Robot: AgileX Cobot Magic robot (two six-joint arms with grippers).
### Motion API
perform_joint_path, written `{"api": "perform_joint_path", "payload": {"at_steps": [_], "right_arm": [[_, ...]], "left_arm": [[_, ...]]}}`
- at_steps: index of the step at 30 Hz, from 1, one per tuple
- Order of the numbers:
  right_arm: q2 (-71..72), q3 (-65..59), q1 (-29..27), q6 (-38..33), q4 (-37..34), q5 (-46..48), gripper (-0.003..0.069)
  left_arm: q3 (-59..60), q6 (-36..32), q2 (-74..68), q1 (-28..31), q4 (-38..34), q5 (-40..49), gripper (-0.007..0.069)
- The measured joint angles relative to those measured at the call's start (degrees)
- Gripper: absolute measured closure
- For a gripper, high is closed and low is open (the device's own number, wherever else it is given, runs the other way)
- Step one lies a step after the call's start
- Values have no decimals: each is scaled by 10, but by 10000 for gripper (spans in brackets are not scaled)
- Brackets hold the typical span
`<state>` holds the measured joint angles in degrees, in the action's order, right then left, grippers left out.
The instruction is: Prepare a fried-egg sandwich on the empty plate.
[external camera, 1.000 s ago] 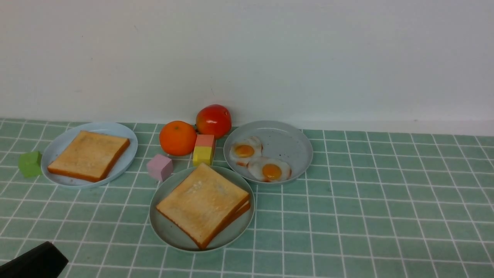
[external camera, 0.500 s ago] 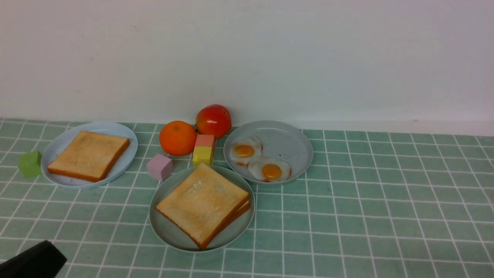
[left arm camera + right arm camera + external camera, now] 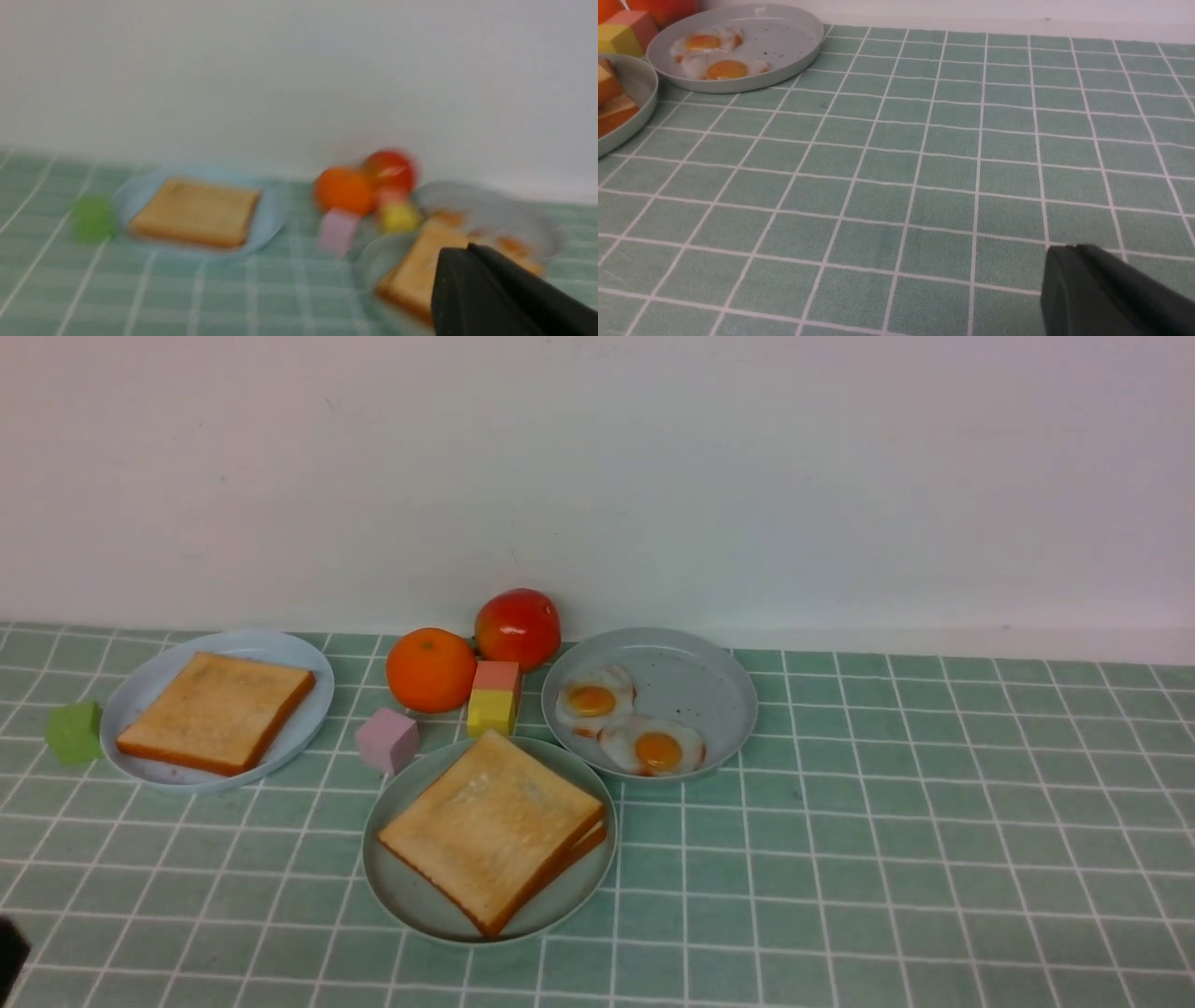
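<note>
Green tiled cloth (image 3: 887, 821): sandwich (image 3: 492, 829) egg hidden; left tool (image 3: 495, 298), right tool (image 3: 1101, 298) cropped, spread unclear.

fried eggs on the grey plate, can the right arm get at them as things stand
Probably yes. Both fried eggs lie uncovered on the grey plate, and only bare tablecloth separates them from the right end effector. True reach is unclear.

Little of the robot shows; the left gripper (image 3: 495, 294) appears in its wrist view as a matte black wedge with flat faces meeting at a sharp ridge, its tip blunt; the right gripper (image 3: 1101, 294) looks alike, a smooth black angular block with a soft sheen; the front view catches only a small black sliver at the edge.
</note>
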<state>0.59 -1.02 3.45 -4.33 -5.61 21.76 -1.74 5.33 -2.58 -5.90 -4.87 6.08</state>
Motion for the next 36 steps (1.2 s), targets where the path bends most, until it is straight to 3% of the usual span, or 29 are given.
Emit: {"api": "perform_joint_path", "payload": {"at_steps": [3, 8, 36], "right_arm": [[0, 0, 0, 0, 0, 0, 650], [1, 0, 0, 0, 0, 0, 645], [1, 0, 0, 0, 0, 1, 608]], "left_arm": [[29, 44, 28, 41, 21, 61, 638], [35, 64, 32, 48, 34, 152, 638], [35, 67, 32, 48, 37, 155, 638]]}}
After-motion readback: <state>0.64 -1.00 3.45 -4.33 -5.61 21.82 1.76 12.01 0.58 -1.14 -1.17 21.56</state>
